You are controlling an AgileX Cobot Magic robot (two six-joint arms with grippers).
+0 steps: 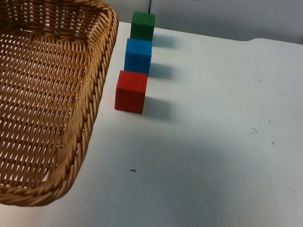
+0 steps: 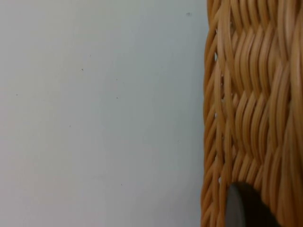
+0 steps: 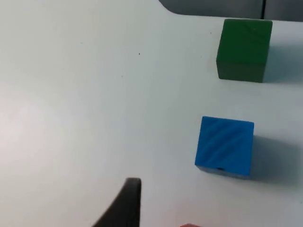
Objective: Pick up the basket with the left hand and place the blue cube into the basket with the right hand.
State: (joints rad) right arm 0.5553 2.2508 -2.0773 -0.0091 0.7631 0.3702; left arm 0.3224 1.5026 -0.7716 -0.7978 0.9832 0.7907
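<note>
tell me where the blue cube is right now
In the top view the blue cube stands on the table, middle of a row between the green cube and red cube, right of the basket.

tan basket (image 1: 93,83), blue cube (image 1: 138,56), white table (image 1: 219,157)

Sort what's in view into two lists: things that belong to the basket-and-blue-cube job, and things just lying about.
Belongs to the job:
- basket, wicker, at the table's left
- blue cube, middle of the row of three beside the basket
- left gripper, at the basket's woven wall
- right gripper, above the table near the blue cube

Just lying about:
- green cube, farthest in the row
- red cube, nearest in the row
</note>
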